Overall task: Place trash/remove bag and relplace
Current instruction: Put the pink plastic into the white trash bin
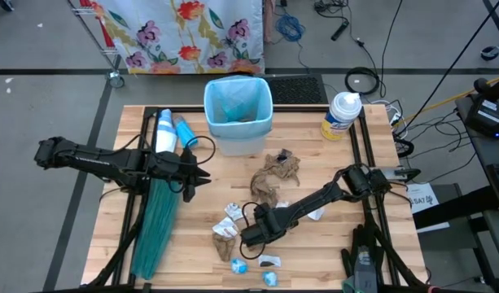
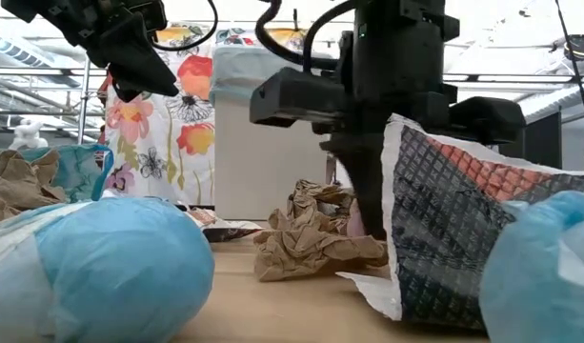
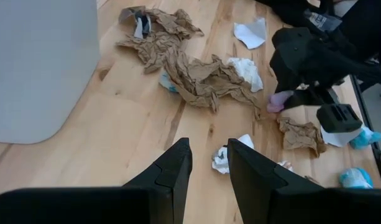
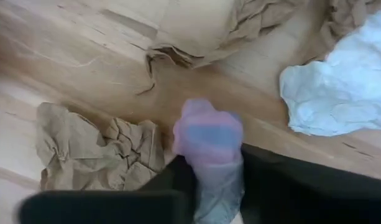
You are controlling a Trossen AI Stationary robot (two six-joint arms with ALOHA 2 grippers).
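I see the bin [image 1: 238, 114] at the table's back edge, lined with the pale-blue bag [image 1: 237, 99]; can't tell what's inside. Trash is scattered mid-table: brown paper towels [image 1: 275, 175], white wads [image 1: 231, 212], blue wrappers [image 1: 269, 278]. My right gripper [image 4: 209, 155] is down among it, pinching a small purple-blue wrapper [image 4: 207, 138]. Left gripper [image 3: 209, 163] hovers beside the bin, fingers slightly spread, empty. Teal replacement bag [image 1: 155, 232] lies at the table's left.

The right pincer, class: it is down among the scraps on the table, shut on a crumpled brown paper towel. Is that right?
Not quite. The right pincer is down among the scraps on the table, but it is shut on a small purple and blue wrapper, not a brown paper towel, which lies beside it. The right wrist view shows this.
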